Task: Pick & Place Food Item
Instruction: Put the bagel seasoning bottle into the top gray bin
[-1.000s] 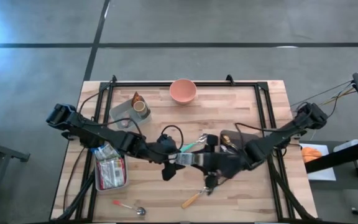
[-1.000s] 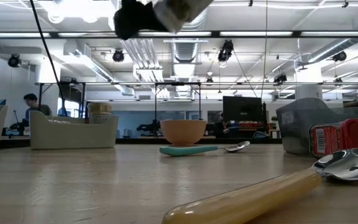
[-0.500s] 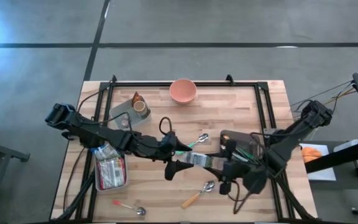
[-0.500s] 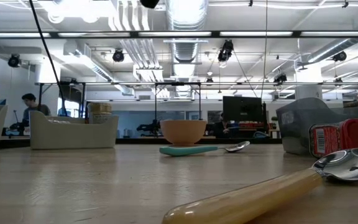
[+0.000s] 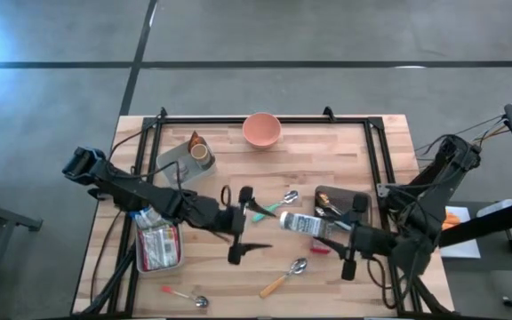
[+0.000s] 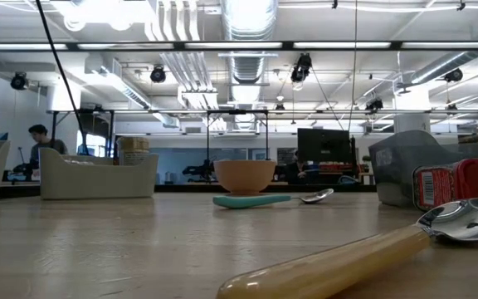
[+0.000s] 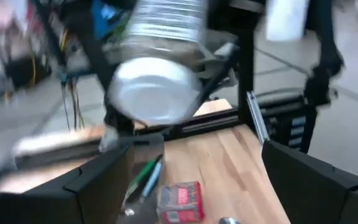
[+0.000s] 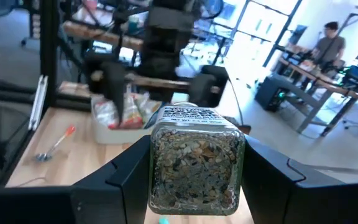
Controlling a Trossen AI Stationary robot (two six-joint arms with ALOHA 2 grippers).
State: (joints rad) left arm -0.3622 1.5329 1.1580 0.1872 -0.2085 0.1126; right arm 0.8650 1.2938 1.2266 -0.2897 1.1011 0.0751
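High view: the right tool (image 5: 320, 226) is pinching a glass jar (image 5: 301, 223) of grainy food, holding it lying sideways above the middle of the bench (image 5: 345, 151). The left tool (image 5: 241, 226) hangs just beside it, fingers spread wide and holding nothing. A pink bowl (image 5: 261, 130) sits at the far edge, a teal-handled spoon (image 5: 274, 206) lies between the arms, a wooden-handled spoon (image 5: 284, 277) nearer the front, and a tray of packets (image 5: 157, 244) on the left.

Low view: neither arm shows; the wooden-handled spoon (image 6: 363, 249) lies close, the bowl (image 6: 244, 175) and teal spoon (image 6: 260, 199) farther back.

Left wrist view: its spread fingers (image 7: 98, 180) frame the jar's white lid (image 7: 156, 91), held off the bench.

Right wrist view: the jar (image 8: 196, 163) sits clamped between the dark fingers (image 8: 135, 174), label upward; a person (image 8: 329, 45) stands at a desk far behind.
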